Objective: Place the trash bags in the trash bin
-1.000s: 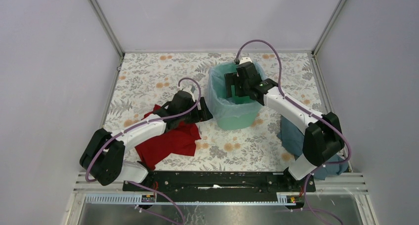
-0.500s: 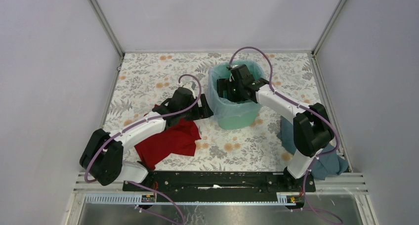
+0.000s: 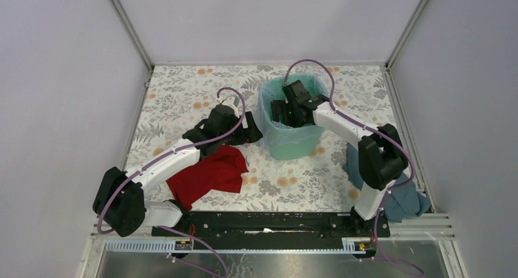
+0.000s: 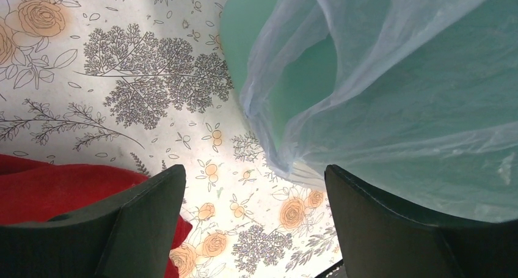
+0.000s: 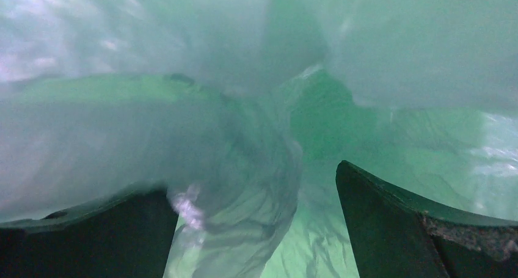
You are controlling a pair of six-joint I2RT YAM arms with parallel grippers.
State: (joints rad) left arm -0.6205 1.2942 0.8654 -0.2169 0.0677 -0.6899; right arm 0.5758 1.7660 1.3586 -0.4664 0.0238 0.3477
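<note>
Both sets of jaws wide, nothing pinched in either afaict. Your left gripper (image 4: 253,174) sits well above the table, just beside the left wall of the trash bin (image 3: 294,145). The slack hem of the trash bag (image 4: 379,76) droops off the rim right ahead of its fingers (image 4: 146,211), not between them. Right gripper (image 5: 251,180) is down inside the bin, film bunched all round it.

My read: you're on the lining step. Bag's in and folded over the rim, so it's seating/tidying now, pretty far along imo. Next move prob wants the right one pressing film toward the base w/o snagging it. The left either nips that loose hem and tugs it down the outer wall, or backs off. Bin looks light, so a sideways pull could slide or tip it.

Surface is a table (image 3: 183,95) w/ a floral cover. Black rail (image 3: 269,222) runs along the near edge. Red cloth (image 3: 211,174) lies left of centre nr that edge, and a blue-grey cloth (image 3: 365,168) is by the near right corner. Bin's right of centre, toward the far edge. Behind it are plain pale walls (image 3: 269,21) on three sides, w/ metal frame posts (image 3: 129,27) at the far corners.
</note>
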